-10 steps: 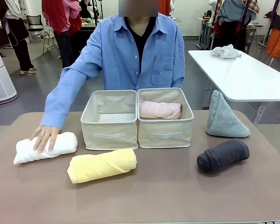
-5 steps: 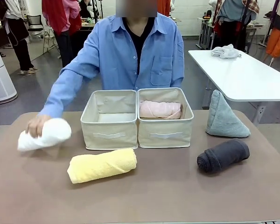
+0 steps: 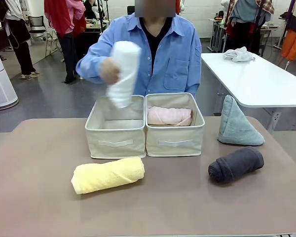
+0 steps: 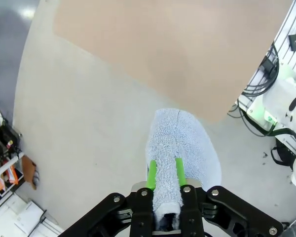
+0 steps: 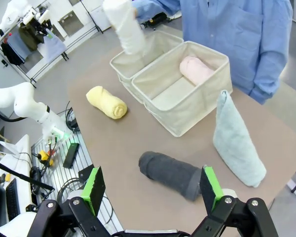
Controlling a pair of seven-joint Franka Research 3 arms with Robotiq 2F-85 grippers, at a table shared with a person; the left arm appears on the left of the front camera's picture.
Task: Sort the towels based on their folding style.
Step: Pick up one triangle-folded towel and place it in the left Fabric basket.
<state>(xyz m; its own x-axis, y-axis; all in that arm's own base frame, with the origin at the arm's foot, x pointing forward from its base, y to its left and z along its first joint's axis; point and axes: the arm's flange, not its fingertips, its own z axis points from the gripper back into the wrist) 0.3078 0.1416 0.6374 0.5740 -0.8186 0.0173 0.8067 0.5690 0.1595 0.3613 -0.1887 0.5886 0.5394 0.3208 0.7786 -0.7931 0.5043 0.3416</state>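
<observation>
Left gripper clamped on blue towel, held over the floor beside the table. Right gripper wide apart, empty, near grey roll. Person's hand holds white roll over left bin. Pink roll lies in right bin. Yellow roll and teal cone sit on the table.

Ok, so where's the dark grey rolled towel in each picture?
Front view: the dark grey towel lies lower right, in front of the pale teal cone towel.
Left wrist view: faces the floor and a table corner, past the blue towel in the left gripper.
Right wrist view: the towel lies bottom middle, nearest the camera.
Shared landmark: that teal cone, right beside it.
</observation>
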